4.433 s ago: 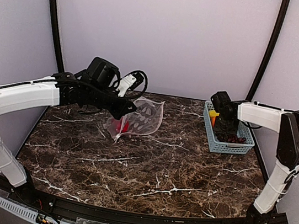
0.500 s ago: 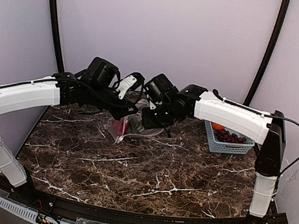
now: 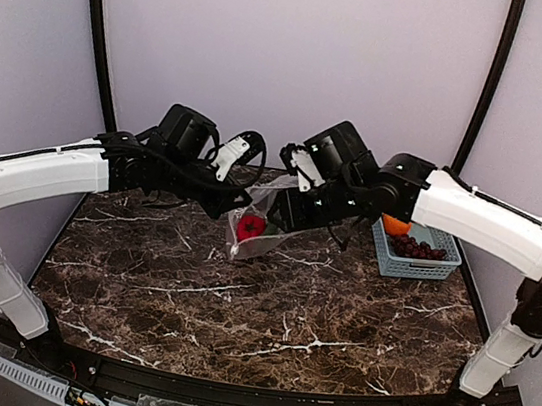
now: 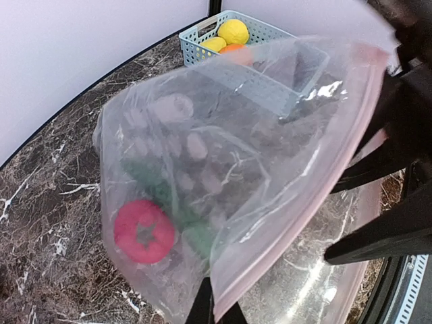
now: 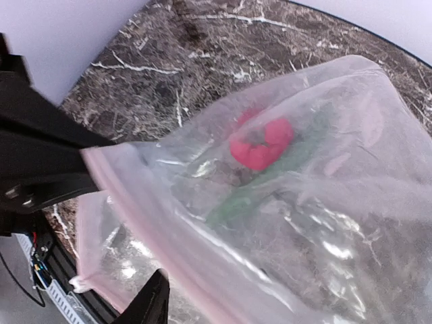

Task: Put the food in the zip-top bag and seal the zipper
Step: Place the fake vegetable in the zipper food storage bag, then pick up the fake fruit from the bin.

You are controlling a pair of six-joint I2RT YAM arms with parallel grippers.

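Note:
The clear zip-top bag (image 3: 260, 224) hangs over the table's back middle between both grippers. Inside lie a red tomato (image 3: 250, 226) and a green piece (image 4: 194, 237); both also show in the right wrist view, the tomato (image 5: 260, 144) above the green piece (image 5: 251, 191). My left gripper (image 3: 234, 198) is shut on the bag's rim by the whitish-pink zipper (image 4: 304, 202), its fingertips (image 4: 202, 310) together. My right gripper (image 3: 286, 209) stands open at the bag's mouth, its fingers (image 4: 378, 233) spread. The zipper (image 5: 152, 206) crosses above one finger (image 5: 152, 302); the other is hidden.
A light-blue slatted basket (image 3: 424, 267) stands at the right edge with an orange piece (image 3: 396, 225) and dark grapes (image 3: 418, 249). The left wrist view shows two yellow pieces (image 4: 232, 31) in the basket (image 4: 270, 37).
My right arm has left the basket and come to the bag. In the last half second it drew back to the right and up, and the bag's mouth now hangs wider, showing the tomato.

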